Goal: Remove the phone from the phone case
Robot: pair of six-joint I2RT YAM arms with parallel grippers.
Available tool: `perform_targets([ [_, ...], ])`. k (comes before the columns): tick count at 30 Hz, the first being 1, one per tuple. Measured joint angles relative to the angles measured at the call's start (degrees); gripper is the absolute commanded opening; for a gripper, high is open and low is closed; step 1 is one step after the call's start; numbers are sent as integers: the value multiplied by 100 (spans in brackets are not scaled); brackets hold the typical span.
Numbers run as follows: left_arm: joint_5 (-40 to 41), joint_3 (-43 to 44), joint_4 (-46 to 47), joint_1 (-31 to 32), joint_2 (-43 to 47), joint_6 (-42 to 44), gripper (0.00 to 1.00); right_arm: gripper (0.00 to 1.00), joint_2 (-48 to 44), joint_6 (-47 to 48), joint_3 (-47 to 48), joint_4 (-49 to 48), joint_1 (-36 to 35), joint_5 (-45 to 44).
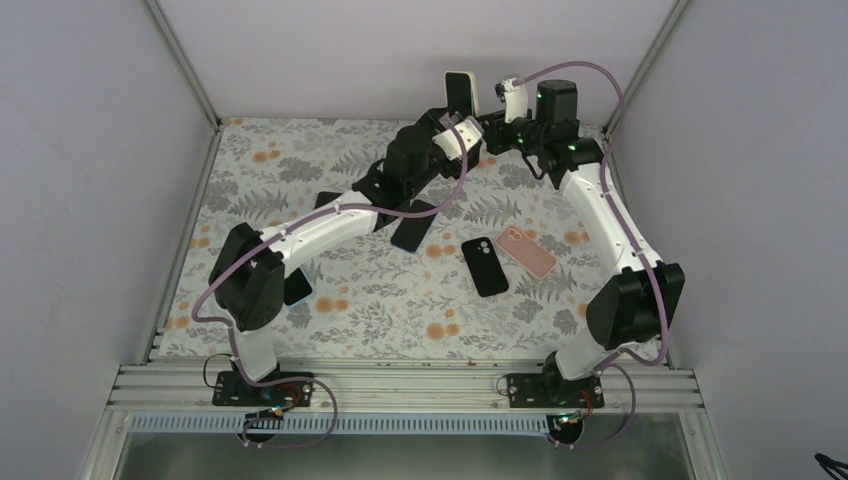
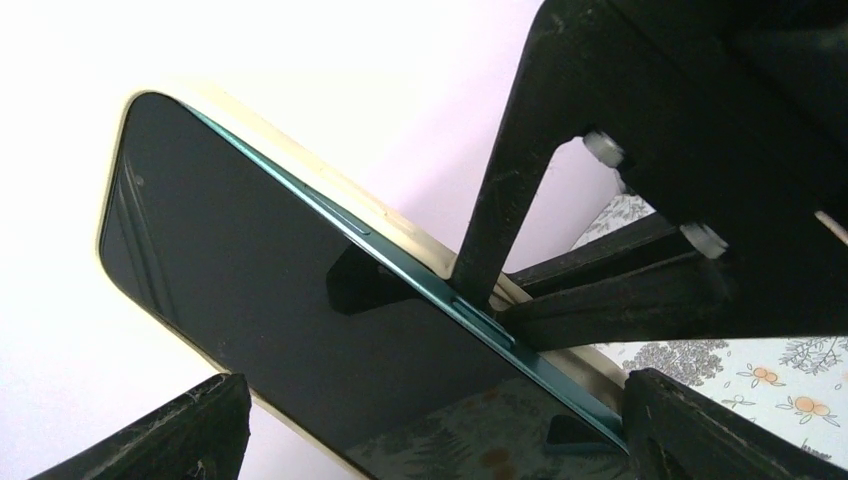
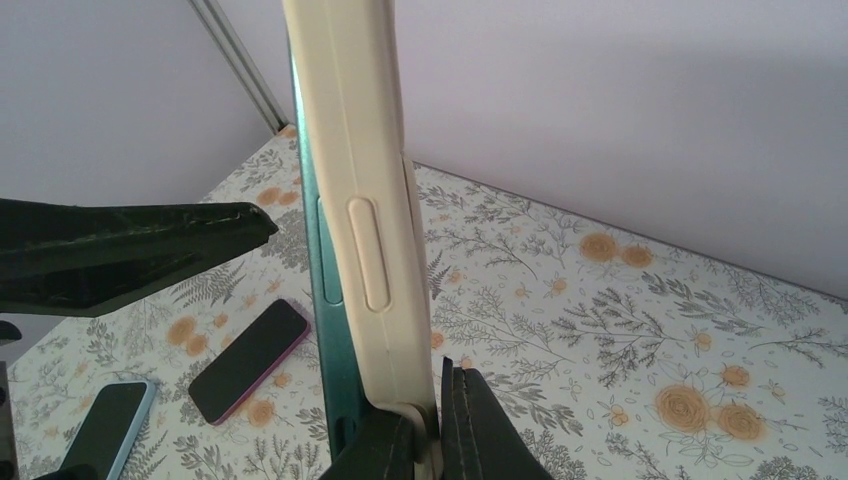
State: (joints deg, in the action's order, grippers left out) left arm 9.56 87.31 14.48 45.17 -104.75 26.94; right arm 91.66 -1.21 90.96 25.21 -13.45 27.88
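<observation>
A phone with a dark screen and a teal edge is held upright above the far end of the table, in a cream phone case. The teal edge stands out of the case along one long side. My right gripper is shut on a long side of the case. My left gripper is open, with one finger on either side of the phone's screen end; whether they touch it is unclear. In the top view the cased phone sits just above both grippers.
On the floral mat lie a black phone, a pink-cased phone, a dark phone and a blue-edged phone partly under my left arm. The back wall stands close behind the held phone.
</observation>
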Motion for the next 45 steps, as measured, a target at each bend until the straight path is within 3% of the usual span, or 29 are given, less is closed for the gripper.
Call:
perform_targets([
  [45, 44, 116, -564, -83, -72, -232, 92, 3, -149, 116, -175, -284, -118, -162],
])
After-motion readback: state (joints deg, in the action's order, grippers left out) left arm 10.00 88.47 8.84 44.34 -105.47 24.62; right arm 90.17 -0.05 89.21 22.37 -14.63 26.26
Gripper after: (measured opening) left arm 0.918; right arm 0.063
